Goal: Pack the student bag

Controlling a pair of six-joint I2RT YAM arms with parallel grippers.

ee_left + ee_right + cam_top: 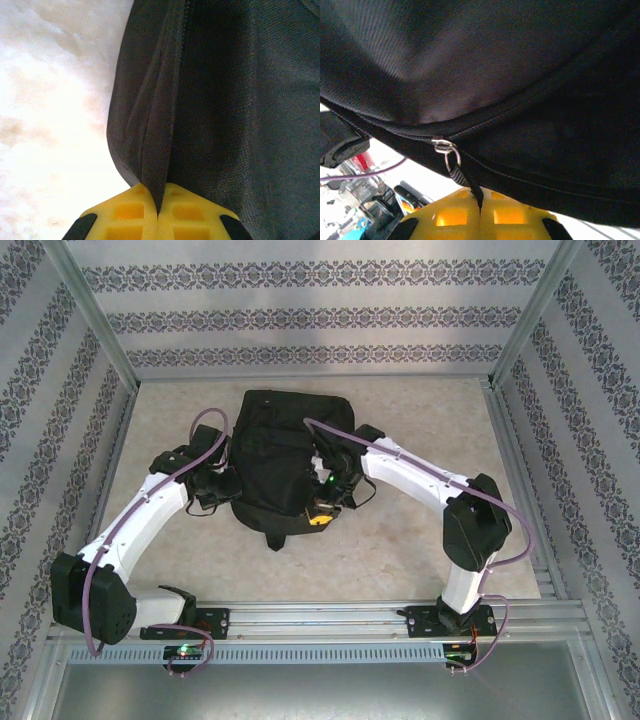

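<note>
This is looking like a robot lab cell: aluminium posts [92, 312] and patterned wall panels [320, 320] are enclosing the beige counter [400, 540] around the left end effector [159, 197] and right end effector [481, 197], with a bolted metal rail [320, 620] lying behind them.

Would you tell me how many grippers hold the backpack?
2. The left gripper pinches a fabric fold on the backpack's left side; the right gripper pinches a zipper pull strap on its right.

Black student bag [270, 455], yellow left claw [159, 212], beige mottled table [410, 540], grey floral-striped walls [300, 302]
</note>
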